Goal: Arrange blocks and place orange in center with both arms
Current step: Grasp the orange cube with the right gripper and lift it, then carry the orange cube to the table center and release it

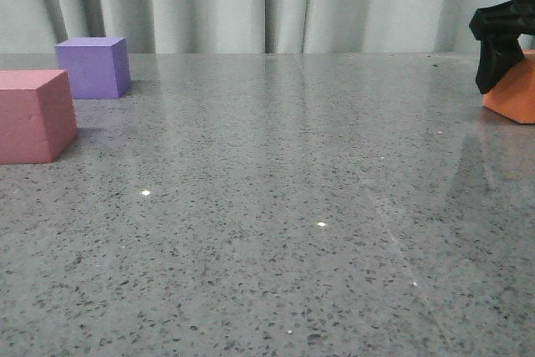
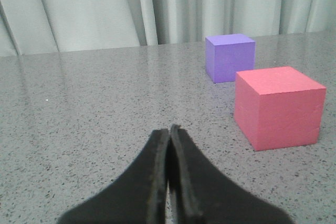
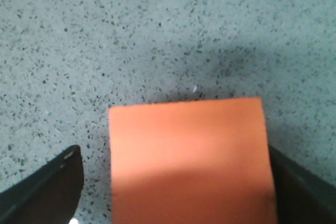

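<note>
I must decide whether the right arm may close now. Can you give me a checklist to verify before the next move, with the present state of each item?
1. Orange cube lies between the fingers of the right gripper: ok.
2. Right gripper open wide enough: ok; a gap shows on one side, the other finger sits near the cube's edge.
3. Fingers low enough for a firm grip: cannot tell.
4. Left gripper shut and empty, apart from the pinkish-red cube and purple cube: ok.
5. Table centre free for the orange cube: ok.
6. Blocks arranged: not ok.
</note>
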Robot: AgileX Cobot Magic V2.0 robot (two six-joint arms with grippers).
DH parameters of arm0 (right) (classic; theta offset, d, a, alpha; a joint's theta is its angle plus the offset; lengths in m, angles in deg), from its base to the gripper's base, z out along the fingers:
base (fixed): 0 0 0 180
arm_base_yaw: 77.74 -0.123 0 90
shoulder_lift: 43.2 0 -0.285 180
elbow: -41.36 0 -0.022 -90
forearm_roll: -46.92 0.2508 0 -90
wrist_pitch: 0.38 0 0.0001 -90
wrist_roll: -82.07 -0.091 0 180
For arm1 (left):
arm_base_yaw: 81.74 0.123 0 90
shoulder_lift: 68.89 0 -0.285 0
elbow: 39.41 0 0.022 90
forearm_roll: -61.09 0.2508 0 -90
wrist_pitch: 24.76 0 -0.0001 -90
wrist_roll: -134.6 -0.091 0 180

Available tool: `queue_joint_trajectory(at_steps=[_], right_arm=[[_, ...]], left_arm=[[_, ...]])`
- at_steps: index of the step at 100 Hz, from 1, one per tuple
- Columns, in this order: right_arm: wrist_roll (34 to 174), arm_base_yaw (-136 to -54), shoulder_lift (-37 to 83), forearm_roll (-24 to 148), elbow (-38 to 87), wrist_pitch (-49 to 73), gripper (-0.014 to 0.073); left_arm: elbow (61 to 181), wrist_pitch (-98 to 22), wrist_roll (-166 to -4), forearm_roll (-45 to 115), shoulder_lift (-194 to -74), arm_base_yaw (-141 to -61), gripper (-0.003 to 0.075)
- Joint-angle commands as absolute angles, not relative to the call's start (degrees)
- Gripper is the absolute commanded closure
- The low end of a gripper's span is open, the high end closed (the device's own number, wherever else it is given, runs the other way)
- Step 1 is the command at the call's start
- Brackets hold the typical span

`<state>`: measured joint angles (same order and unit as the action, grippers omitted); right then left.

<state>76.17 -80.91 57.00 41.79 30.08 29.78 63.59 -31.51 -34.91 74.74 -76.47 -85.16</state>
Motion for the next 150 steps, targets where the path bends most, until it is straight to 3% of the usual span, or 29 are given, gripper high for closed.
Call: queue_joint_trajectory(at_steps=[1,11,28,34,53,77,110,150], right_arm=[[76.3,-80.8,54.6,41.7,31.5,27.5,-0.0039],[76.3,-80.8,54.6,41.7,31.5,27.9,0.0003],[76.3,-80.8,54.5,41.7,32.2,29.3,0.0277],[76.3,-80.8,54.1,42.0,33.3,30.7,0.0333],[76.3,-83.0,51.8,46.9,38.8,36.8,0.0335],[72.6,-93.6,52.2,49.3,43.9,37.5,0.0335],[61.0,-104.5,61.2,48.0,51.0,37.3,0.0335],[46.3,-112.1,69.7,36.6,58.5,41.0,0.0335]], left_arm=[[60.5,-26.8,-35.0,74.8,-74.5,-85.1,0.0739],[60.5,-26.8,-35.0,74.8,-74.5,-85.1,0.0739],[60.5,-26.8,-35.0,74.8,-74.5,-85.1,0.0739],[60.5,-26.8,-35.0,74.8,-74.5,-85.1,0.0739],[60.5,-26.8,-35.0,74.8,-74.5,-85.1,0.0739],[60.5,-26.8,-35.0,74.8,-74.5,-85.1,0.0739],[60.5,-26.8,-35.0,74.8,-74.5,-85.1,0.0739],[60.5,-26.8,-35.0,74.8,-74.5,-85.1,0.0739]])
